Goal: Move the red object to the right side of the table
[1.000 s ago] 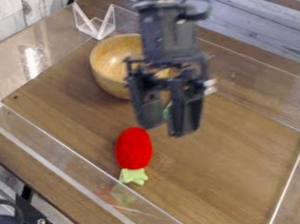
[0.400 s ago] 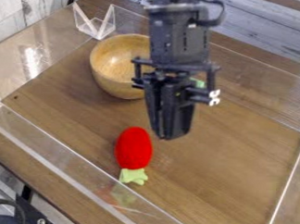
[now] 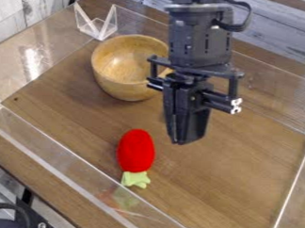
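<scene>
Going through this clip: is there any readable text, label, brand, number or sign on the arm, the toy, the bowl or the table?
None can be read.
gripper: no legible marking.
red object, wooden bowl, table: no print visible.

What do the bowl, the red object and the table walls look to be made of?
The bowl: wood, going by its tan grain and matte finish. The red object: probably fabric or plush, matte and uniformly bright red with a pale green stub. The table walls: clear plastic, see-through with glare at the near edge.
</scene>
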Action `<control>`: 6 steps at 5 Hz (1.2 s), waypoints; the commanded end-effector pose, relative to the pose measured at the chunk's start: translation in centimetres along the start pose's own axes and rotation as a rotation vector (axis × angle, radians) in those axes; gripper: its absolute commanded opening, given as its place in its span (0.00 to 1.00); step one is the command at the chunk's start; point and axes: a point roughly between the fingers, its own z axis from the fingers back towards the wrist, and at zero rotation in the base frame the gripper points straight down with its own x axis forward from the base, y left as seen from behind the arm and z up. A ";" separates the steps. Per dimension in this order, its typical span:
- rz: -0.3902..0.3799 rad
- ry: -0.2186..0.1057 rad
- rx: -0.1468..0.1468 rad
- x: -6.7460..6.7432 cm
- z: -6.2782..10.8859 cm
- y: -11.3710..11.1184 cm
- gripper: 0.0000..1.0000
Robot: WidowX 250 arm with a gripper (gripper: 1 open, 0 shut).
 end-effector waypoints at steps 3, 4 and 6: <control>0.078 -0.106 0.058 -0.3 1.6 -0.4 0.00; 0.094 -0.119 0.073 -0.6 2.2 0.0 0.00; 0.056 -0.117 0.115 -0.2 0.9 0.3 0.00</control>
